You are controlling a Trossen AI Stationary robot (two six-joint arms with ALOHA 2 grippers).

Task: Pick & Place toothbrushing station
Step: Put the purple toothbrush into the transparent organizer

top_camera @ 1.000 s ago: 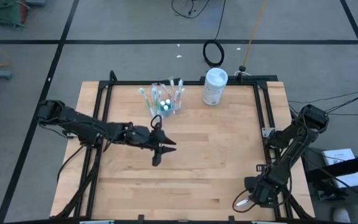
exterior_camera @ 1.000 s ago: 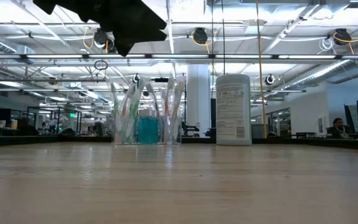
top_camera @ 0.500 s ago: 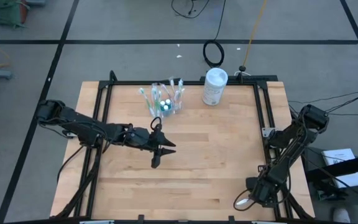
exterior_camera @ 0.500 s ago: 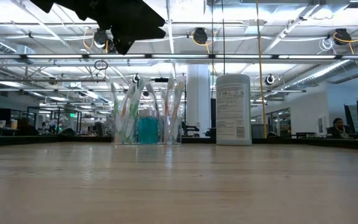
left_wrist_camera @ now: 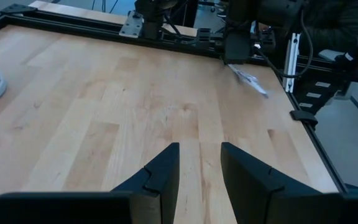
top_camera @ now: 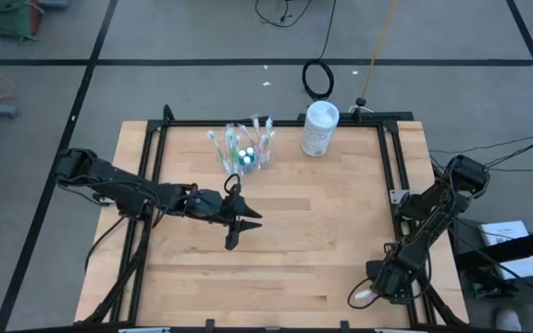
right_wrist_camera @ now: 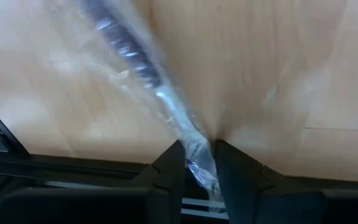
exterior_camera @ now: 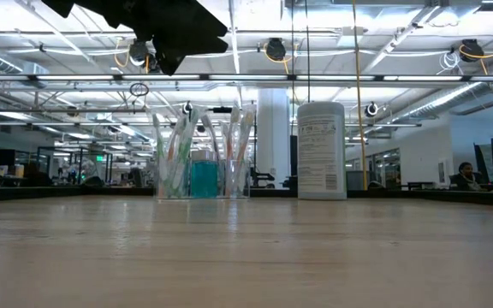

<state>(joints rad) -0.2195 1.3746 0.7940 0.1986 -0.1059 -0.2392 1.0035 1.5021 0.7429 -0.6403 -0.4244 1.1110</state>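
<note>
**Right end effector closes on a wrapped toothbrush at the worktop's near right edge**

Since a second ago the right arm has shifted slightly at the near right corner and its fingers have drawn closer together; the left arm and everything else are unchanged.

The wrapped toothbrush [right_wrist_camera: 143,73] lies in clear film on the wood by the near right edge, its end between the fingers of the right end effector [right_wrist_camera: 199,163], which are still closing on it. From above, the pale wrapper [top_camera: 370,294] pokes out beside that end effector.

The clear cup [top_camera: 246,151] of toothbrushes [exterior_camera: 178,150] stands near the far edge of the worktop [top_camera: 322,231], a blue tube [exterior_camera: 203,179] inside it. The white canister [top_camera: 319,129] stands just to its right, apart from it.

The left end effector [top_camera: 232,238] hangs over the middle-left of the worktop, fingers parted and empty.
</note>
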